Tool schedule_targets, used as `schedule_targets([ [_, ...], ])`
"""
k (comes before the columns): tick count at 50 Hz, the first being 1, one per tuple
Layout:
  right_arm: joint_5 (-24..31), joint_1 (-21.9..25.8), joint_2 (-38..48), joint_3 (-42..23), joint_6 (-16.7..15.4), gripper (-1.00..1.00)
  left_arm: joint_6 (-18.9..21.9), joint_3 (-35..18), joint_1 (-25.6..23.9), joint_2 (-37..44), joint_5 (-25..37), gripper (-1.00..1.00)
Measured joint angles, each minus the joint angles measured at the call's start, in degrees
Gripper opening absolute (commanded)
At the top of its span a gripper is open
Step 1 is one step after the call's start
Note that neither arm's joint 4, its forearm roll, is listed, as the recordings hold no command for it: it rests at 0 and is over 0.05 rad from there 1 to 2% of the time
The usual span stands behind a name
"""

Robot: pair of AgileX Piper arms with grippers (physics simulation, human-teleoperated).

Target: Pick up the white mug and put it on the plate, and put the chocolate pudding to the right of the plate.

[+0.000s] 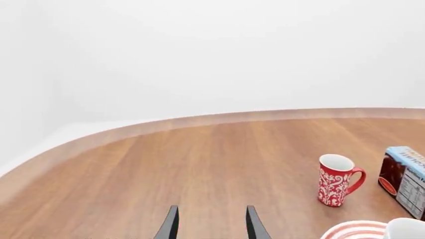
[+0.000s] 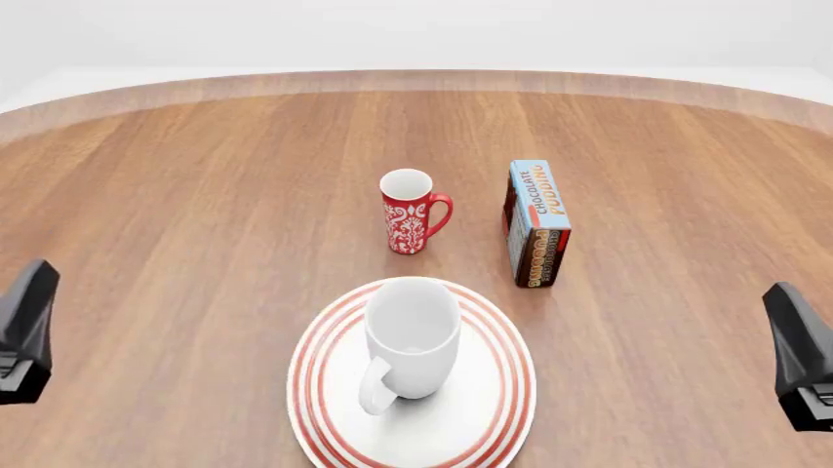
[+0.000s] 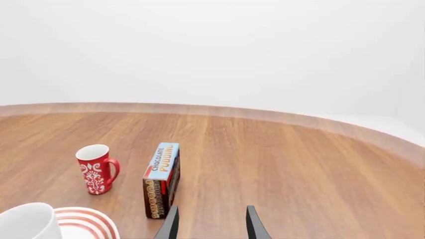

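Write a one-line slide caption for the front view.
White mug standing on the red-ringed plate; chocolate pudding carton and red mug stand beyond.

The white mug point(image 2: 412, 336) stands on the plate point(image 2: 501, 409) — behind it the red mug point(image 2: 409, 212), chocolate pudding point(image 2: 536, 222) to its right.

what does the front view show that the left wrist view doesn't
Only the front view shows the whole plate, the white mug upright on it with its handle, the pudding's CHOCOLATE PUDDING lettering, and the right gripper. Only the left wrist view shows the left gripper with its fingers apart and empty. Both share the red mug, the chocolate pudding and the wooden table.
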Motion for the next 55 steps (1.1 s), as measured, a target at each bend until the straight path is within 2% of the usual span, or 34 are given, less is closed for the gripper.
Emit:
schedule_targets([
  [26, 0.86, -0.43, 0.02, -0.31, -1.59, 1.0, 0.68, 0.7, 0.56, -2.02, 0.81, 1.0],
  [43, 2.37, 0.97, 0.81, -2.04, -4.04, 1.0, 1.12, 0.74, 0.21, -1.84, 0.59, 1.0],
  [55, 1.33, 2.68, 4.18, -3.99, -5.97, 1.0, 1.25, 0.75, -0.17, -2.38, 1.1, 1.0],
])
